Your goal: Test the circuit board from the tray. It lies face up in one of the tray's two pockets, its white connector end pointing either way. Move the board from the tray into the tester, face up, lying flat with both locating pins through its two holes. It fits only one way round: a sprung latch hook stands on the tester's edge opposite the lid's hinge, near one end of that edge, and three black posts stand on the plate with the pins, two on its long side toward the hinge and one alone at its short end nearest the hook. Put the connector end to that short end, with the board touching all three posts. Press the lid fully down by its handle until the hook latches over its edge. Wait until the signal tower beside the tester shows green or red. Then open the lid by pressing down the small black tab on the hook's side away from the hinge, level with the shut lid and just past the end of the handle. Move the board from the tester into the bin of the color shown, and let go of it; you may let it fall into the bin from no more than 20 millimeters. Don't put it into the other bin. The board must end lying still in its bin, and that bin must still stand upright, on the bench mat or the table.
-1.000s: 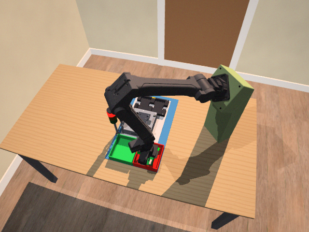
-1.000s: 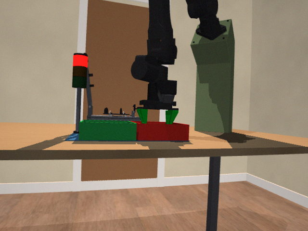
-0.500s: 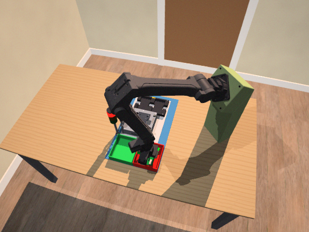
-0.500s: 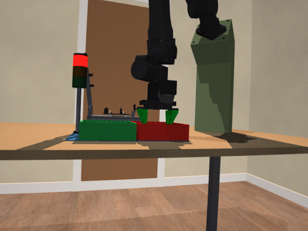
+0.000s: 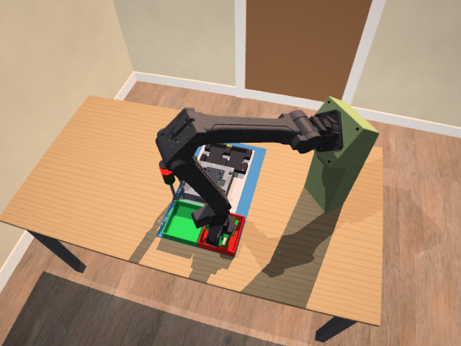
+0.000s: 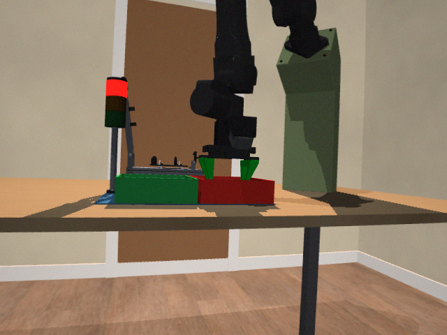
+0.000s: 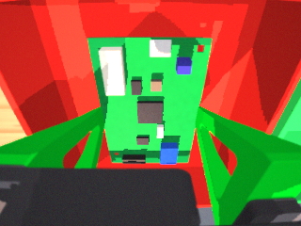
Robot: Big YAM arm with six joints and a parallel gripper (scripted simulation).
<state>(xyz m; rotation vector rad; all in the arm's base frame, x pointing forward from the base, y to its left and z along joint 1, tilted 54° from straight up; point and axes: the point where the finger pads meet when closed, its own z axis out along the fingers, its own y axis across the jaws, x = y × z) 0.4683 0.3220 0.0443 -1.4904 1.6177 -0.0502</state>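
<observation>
The green circuit board (image 7: pixel 150 94) lies face up between my green fingers inside the red bin (image 5: pixel 238 231) (image 6: pixel 235 190) (image 7: pixel 56 71), its white connector at the end away from the wrist. My gripper (image 5: pixel 220 235) (image 6: pixel 227 176) (image 7: pixel 150 113) reaches down into the red bin, and its fingertips touch the board's two long edges. In the side view the fingertips dip just below the bin's rim, and the board is hidden by the wall. The signal tower (image 5: pixel 166 174) (image 6: pixel 116 88) shows red. The tester (image 5: pixel 220 174) (image 6: pixel 163 168) stands with its lid (image 6: pixel 129 137) raised.
The green bin (image 5: pixel 178 223) (image 6: pixel 155 189) stands empty, touching the red bin's left side. The black tray (image 5: pixel 227 154) is behind the tester on the blue mat (image 5: pixel 256 174). The arm's green pedestal (image 5: pixel 342 156) (image 6: pixel 310 118) stands to the right.
</observation>
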